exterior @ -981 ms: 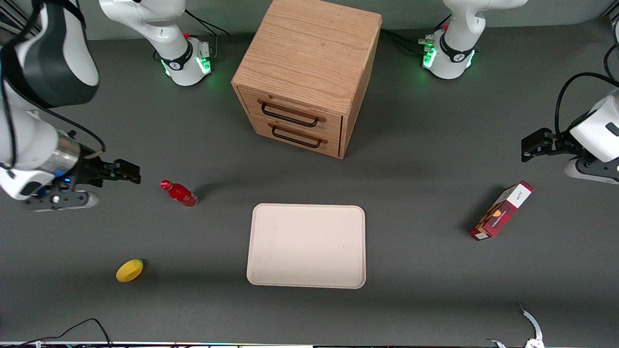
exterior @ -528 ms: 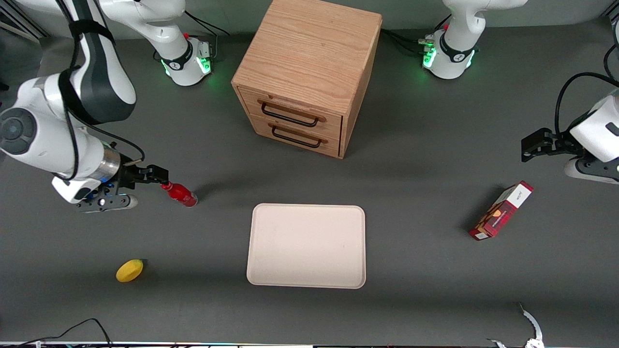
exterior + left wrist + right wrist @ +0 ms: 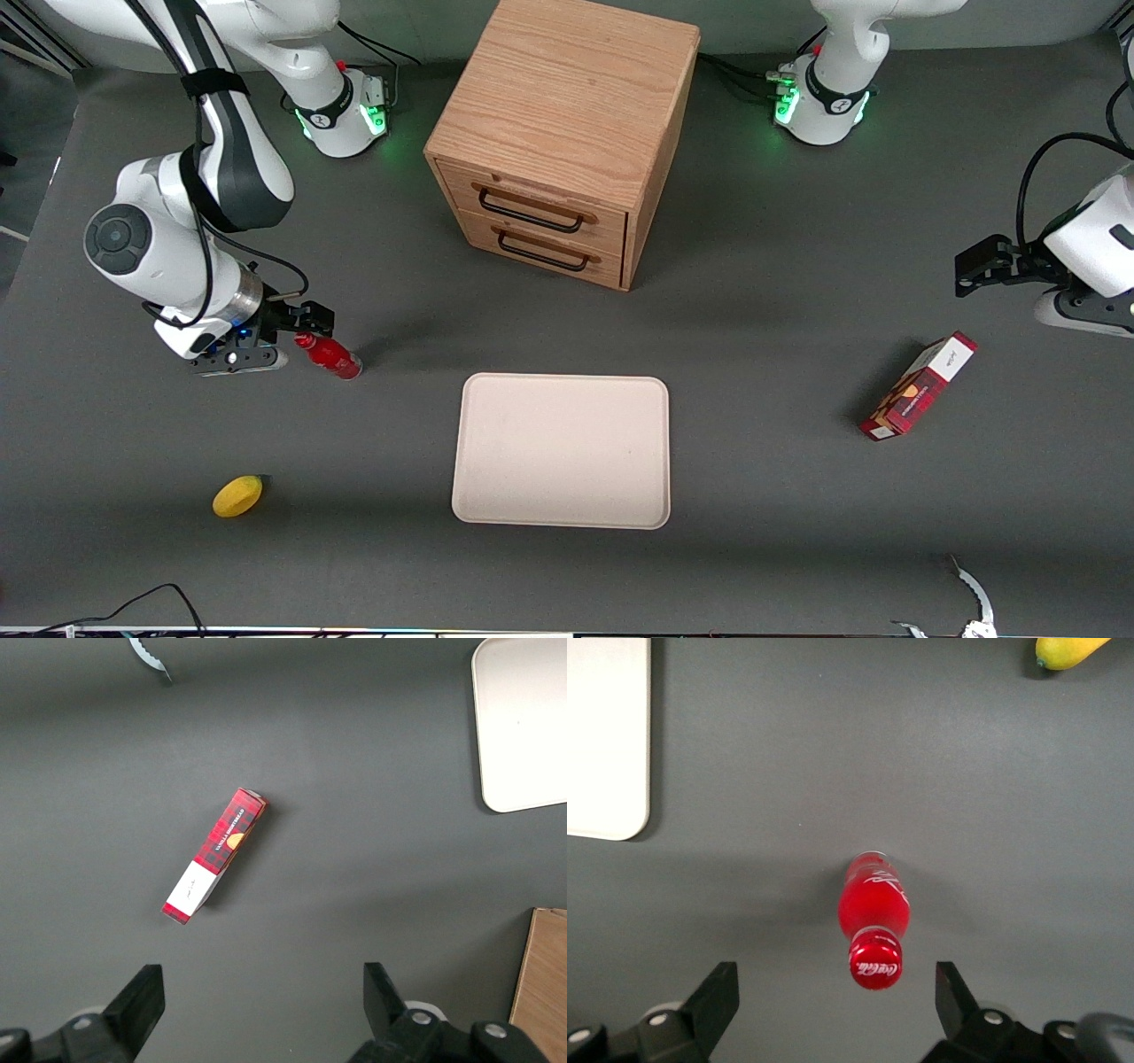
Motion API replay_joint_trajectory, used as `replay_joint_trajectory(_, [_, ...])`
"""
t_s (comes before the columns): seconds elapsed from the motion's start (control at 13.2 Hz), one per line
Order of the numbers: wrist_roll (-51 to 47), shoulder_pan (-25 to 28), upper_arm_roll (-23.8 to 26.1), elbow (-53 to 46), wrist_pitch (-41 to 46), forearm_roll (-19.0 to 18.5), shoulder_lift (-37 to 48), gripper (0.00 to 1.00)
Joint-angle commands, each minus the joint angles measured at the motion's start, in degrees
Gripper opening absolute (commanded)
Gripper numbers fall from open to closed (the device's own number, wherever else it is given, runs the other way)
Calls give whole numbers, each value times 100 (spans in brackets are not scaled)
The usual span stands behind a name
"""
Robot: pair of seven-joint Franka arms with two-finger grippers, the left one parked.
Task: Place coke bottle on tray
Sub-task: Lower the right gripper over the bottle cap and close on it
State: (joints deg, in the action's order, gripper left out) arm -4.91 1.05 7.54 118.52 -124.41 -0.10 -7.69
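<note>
Now the gripper is hanging right above the bottle, having come down mostly straight over the last second. Its fingers are spread wide, with the cap showing between them. The bottle is standing untouched on the tabletop, near the tray but off it. Descending and closing looks like the next step.

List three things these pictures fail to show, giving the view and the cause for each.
1. Cabinet contents: front view, both drawers are shut.
2. Lemon: right wrist view, cut off by the picture edge.
3. Carton print: front view, too small to read.

The open gripper is above the upright coke bottle, which stands off the tray.
</note>
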Motion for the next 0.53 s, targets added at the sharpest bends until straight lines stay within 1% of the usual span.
replay_joint_trajectory(0.0, [-37,-8,2,312,-311,-122,136,97])
replay_joint_trajectory(0.08, [-37,1,2,400,-486,-165,101,96])
replay_joint_trajectory(0.15, [-37,1,2,496,-653,-296,66,96])
replay_joint_trajectory(0.38, [-19,-17,2,646,-838,-350,39,95])
replay_joint_trajectory(0.45, [-2,-17,2,655,-839,-498,4,95])
